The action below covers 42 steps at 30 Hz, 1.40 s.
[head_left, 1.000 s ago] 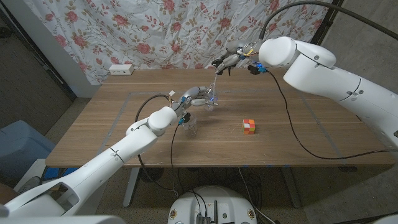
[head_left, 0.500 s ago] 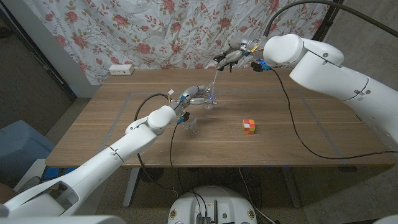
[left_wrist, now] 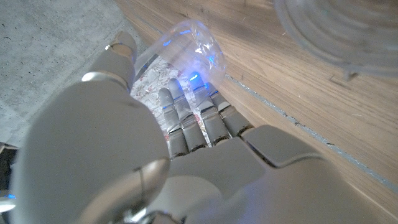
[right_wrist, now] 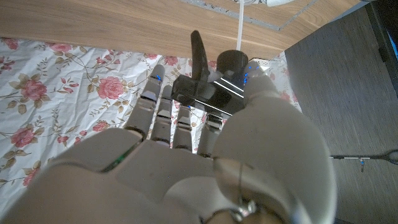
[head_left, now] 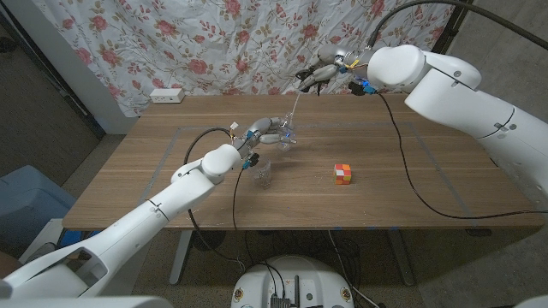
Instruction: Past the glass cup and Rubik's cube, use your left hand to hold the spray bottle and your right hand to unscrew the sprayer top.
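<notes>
Since a sec ago the right hand has risen up and back from the spray bottle, carrying the sprayer top with it; the dip tube now hangs nearly clear of the bottle neck, its lower end just above or barely inside, can't tell which. Judgement: top is unscrewed, unscrewing step basically done; what's left is lifting the tube fully free.

Left hand wraps the clear bottle above the desk, beyond the glass cup and left of the Rubik's cube; wrist view shows fingers curled round the plastic, thumb on the other side. Bottle tilted a bit in the grip.

Right hand is clenched on the dark sprayer top, fingers one side, thumb the other, trigger sticking out; right arm reaches in high, hand well above the desk's far edge by the floral curtain.
</notes>
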Each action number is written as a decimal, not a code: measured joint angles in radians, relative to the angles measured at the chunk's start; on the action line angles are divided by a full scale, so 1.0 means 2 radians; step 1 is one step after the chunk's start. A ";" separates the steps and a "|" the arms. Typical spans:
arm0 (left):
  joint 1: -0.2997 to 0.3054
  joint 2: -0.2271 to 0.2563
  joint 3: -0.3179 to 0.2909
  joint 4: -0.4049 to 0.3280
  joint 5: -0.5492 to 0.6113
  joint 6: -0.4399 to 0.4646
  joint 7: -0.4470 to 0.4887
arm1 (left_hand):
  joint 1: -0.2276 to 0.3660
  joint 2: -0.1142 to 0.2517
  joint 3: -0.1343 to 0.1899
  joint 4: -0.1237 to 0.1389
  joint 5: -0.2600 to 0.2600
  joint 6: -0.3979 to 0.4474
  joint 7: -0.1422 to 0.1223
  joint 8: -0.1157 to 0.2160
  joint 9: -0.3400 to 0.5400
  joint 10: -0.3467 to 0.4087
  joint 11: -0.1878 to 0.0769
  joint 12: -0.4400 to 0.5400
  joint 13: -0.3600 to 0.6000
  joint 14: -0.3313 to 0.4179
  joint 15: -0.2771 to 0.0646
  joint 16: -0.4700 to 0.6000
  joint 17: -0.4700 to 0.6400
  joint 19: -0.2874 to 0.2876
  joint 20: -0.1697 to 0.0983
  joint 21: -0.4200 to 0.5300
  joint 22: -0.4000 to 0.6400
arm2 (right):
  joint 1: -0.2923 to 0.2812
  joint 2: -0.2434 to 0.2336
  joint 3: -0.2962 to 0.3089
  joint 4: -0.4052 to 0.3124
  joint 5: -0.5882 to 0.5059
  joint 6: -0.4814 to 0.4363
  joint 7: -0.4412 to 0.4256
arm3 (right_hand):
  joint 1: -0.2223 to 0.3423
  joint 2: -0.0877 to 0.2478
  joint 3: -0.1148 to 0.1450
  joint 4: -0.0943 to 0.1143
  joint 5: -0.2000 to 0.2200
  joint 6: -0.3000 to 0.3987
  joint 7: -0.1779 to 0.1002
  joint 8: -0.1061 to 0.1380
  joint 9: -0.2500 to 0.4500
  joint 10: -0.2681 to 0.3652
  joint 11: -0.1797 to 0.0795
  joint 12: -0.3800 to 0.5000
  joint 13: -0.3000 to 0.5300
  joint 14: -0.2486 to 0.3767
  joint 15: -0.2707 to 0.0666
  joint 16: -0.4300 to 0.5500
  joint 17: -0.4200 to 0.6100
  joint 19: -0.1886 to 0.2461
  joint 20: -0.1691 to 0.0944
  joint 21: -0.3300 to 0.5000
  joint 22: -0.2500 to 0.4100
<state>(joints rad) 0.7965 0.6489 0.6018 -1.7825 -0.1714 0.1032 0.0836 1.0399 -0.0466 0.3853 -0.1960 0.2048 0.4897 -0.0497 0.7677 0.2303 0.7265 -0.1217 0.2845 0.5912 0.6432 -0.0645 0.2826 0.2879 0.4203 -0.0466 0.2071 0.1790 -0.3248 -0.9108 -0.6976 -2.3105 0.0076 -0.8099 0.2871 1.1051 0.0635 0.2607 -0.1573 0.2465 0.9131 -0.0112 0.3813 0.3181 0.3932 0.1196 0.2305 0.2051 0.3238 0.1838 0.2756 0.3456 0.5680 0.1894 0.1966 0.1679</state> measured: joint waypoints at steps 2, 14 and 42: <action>0.000 0.001 -0.001 0.000 0.000 0.001 -0.001 | 0.000 0.000 0.000 0.000 0.000 0.000 0.000 0.000 0.000 0.000 0.000 -0.001 0.000 0.000 0.000 0.000 0.000 0.000 0.000 0.000 0.000 | -0.002 0.000 0.004 0.001 0.002 0.002 -0.002 | 0.000 0.000 0.000 0.000 0.000 0.000 0.000 0.000 0.000 0.000 0.000 0.000 0.000 0.000 0.000 0.001 0.000 0.000 0.000 0.000 0.000; -0.001 0.009 -0.006 0.001 -0.001 0.001 -0.004 | 0.000 0.000 0.000 0.000 0.000 0.000 0.000 0.000 -0.001 0.000 0.000 -0.002 0.000 0.000 0.000 0.000 0.000 0.000 0.000 0.000 0.000 | -0.013 0.000 0.022 0.001 0.015 0.011 -0.019 | 0.000 0.000 0.000 0.000 -0.002 0.003 0.003 0.002 0.000 0.004 0.001 0.000 0.000 0.003 -0.003 0.001 0.000 0.000 0.000 0.000 0.000; 0.006 0.023 -0.018 0.003 -0.003 0.001 0.000 | 0.000 0.000 0.000 0.000 0.000 0.000 0.000 0.000 -0.002 0.000 0.000 -0.004 0.000 0.000 0.000 0.000 0.000 0.000 0.000 0.000 0.000 | -0.036 -0.004 0.063 -0.001 0.056 0.025 -0.059 | 0.000 0.000 0.000 0.000 -0.002 0.003 0.003 0.000 0.000 0.011 0.004 0.000 0.001 0.006 -0.006 0.001 0.002 0.005 0.002 0.000 0.000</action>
<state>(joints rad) 0.8076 0.6949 0.5653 -1.7763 -0.1772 0.1054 0.0845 1.0399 -0.0466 0.3853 -0.1959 0.2048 0.4897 -0.0497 0.7677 0.2258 0.7266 -0.1217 0.2774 0.5909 0.6432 -0.0644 0.2827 0.2881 0.4203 -0.0466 0.2070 0.1790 -0.3973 -0.9179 -0.5711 -2.3134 0.1199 -0.7599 0.1696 1.1053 0.0632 0.2606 -0.1574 0.2426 0.9183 -0.0060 0.3813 0.3183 0.4147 0.1269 0.2305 0.2071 0.3362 0.1714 0.2782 0.3506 0.5786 0.1930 0.1966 0.1679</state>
